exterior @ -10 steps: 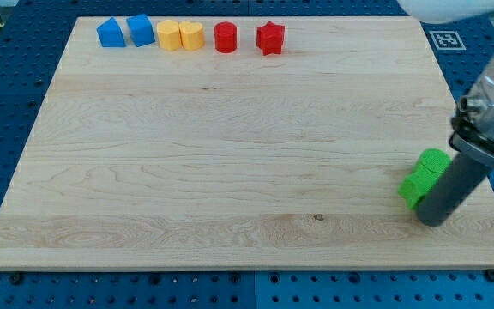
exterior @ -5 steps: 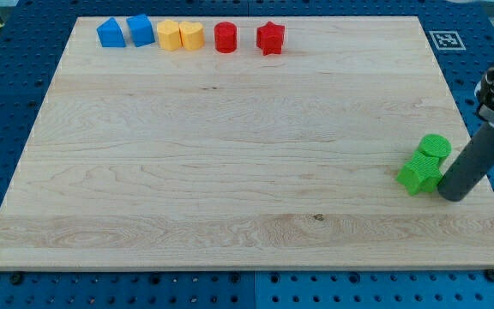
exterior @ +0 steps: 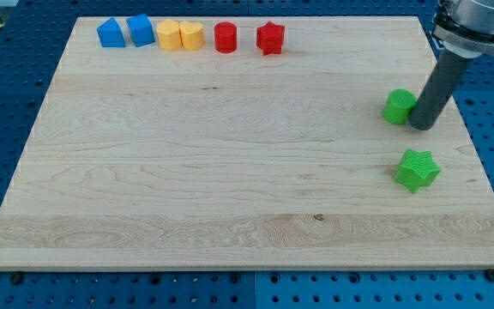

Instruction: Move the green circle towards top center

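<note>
The green circle (exterior: pixel 397 106) lies on the wooden board (exterior: pixel 230 154) at the view's right, a little above mid-height. My tip (exterior: pixel 421 125) rests right against the circle's right side. The green star (exterior: pixel 417 169) lies apart, below the circle and the tip, nearer the view's bottom right.
Along the board's top edge stand a row of blocks: two blue blocks (exterior: pixel 111 33) (exterior: pixel 141 29), a yellow block (exterior: pixel 169 35), a yellow heart (exterior: pixel 191 35), a red circle (exterior: pixel 225 37) and a red star (exterior: pixel 270 38). A marker tag (exterior: pixel 446 39) sits off the board's top right.
My tip has swept from the view's lower right up toward the top, carrying the green circle up and left, away from the green star, which has stayed put.
</note>
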{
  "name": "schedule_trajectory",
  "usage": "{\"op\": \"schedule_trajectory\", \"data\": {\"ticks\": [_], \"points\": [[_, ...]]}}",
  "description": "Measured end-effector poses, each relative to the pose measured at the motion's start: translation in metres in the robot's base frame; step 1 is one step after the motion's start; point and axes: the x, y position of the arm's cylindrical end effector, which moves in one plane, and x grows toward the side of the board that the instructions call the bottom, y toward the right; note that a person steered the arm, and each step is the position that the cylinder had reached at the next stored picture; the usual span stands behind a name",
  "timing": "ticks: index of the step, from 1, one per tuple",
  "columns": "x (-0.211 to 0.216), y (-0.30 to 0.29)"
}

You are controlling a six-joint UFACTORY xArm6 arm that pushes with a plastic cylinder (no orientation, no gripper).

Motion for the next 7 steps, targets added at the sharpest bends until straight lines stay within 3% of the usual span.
{"op": "schedule_trajectory", "data": {"ticks": [7], "points": [[-0.064,-0.060]]}}
